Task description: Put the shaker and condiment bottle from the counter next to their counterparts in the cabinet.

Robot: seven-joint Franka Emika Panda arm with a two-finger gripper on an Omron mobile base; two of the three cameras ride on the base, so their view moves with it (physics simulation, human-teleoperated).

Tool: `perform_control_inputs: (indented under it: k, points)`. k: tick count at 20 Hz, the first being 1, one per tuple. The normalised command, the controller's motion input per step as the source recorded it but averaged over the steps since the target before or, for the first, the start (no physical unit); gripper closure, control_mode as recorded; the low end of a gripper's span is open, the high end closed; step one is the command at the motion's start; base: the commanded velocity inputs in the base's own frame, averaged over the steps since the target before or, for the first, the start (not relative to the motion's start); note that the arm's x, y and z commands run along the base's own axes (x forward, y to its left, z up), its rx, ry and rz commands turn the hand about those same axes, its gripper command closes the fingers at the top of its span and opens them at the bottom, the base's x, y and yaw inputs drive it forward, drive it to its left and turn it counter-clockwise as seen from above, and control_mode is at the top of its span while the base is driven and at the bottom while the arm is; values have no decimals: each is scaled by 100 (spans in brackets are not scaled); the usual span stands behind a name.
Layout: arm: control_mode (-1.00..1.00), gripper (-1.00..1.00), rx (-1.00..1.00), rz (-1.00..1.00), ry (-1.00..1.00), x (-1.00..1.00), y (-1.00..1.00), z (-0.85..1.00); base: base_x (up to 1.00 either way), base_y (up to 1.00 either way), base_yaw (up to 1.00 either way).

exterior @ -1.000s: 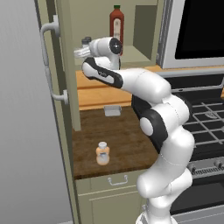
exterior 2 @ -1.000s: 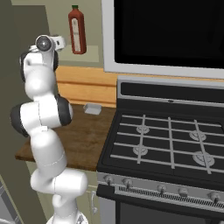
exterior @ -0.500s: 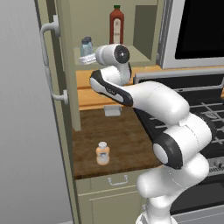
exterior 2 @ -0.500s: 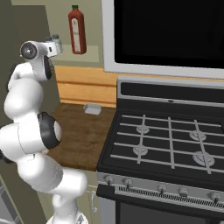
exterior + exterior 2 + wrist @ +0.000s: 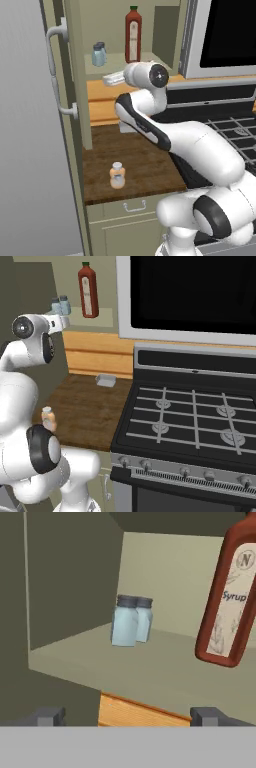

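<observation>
While its jaws are standing wide apart with nothing between them, the gripper point(image 5: 127, 716) is hanging just off the front edge of the cabinet point(image 5: 65, 587) shelf, pointing in at what is standing there. Its two dark tips are showing at the bottom of the hand view, level with the shelf's lip — a pose that suits a hand clear of a set-down rather than one reaching for a grasp.

Two pale-blue shakers are sitting on the shelf, touching side by side toward its left rear corner. Which is the shaker point(image 5: 124, 621) from the task and which its twin point(image 5: 144, 618) cannot be told for certain, but the pairing is what the task is asking for, so that half looks done. At the shelf's right side the tall dark-red syrup bottle point(image 5: 229, 597) is standing upright, well apart from the shakers, with bare shelf between them and room beside it.

Farther out, the condiment bottle point(image 5: 117, 175) is waiting upright near the front edge of the counter point(image 5: 145, 165), toward its left end, close by the open cabinet door point(image 5: 70, 75). It is untouched — the remaining step, judging from this layout, is bringing the arm down to fetch it and setting it next to the syrup bottle.
</observation>
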Motion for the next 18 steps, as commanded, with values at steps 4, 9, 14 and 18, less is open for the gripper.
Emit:
perform_control_inputs:
  k: [4, 9, 14, 18]
  points:
    - [-100, -100, 0, 0, 0, -82, -66, -21, 0, 0, 0]
    - [-100, -100, 0, 31, 0, -7, -26, -45, 0, 0, 0]
    - [-100, -100, 0, 58, 7, 5, -29, -73, 0, 0, 0]
    - [-100, -100, -2, 61, 12, 0, -29, -88, 0, 0, 0]
